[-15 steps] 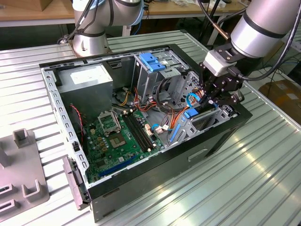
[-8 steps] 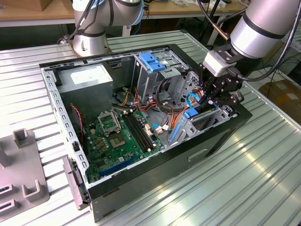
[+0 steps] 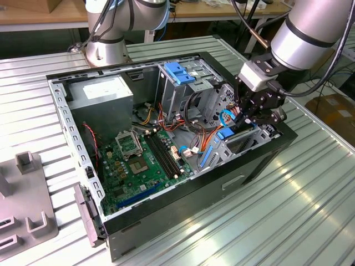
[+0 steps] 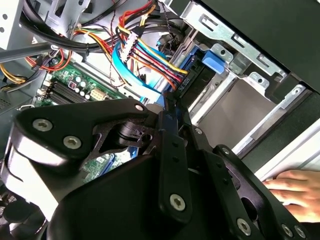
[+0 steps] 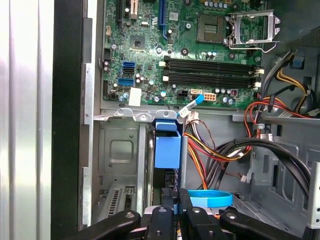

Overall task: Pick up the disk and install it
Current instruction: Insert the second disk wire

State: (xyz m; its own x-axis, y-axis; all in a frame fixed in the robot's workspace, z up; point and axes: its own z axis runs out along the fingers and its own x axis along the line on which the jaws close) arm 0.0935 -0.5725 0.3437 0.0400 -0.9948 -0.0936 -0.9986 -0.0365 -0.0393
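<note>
**At the drive bay: a tight slot, loose wires, a hand nearby**

At about 3 o'clock on the open computer case (image 3: 183,205) in the exterior view, my claw (image 3: 256,119) reaches down into the drive bay (image 5: 120,150). As far as I can judge, its black fingers are pinched together on the thin edge of the disk (image 5: 167,145). The disk stands on edge in the bay's slot, its light-blue plastic bracket showing.

The slot is narrow, stamped sheet metal with hard folded edges. If I tilt, the smooth plastic bracket could bind on a rail, or the disk could slip in my grip.

A bundle of red, yellow and black power wires (image 5: 215,150) lies just beside the bay, and a glossy blue data cable (image 5: 210,198) loops right by my fingers. Either could snag and get pinched under the disk.

The green motherboard (image 5: 200,50), studded with small parts, lies close behind the bay; a sideways slip could scrape it.

A person's hand (image 4: 295,192) rests near the case's outer wall in the second wrist view, close enough to be at risk from a sudden jerk.

The ribbed metal bench (image 3: 277,221) is slick, so the case might slide under force.
</note>
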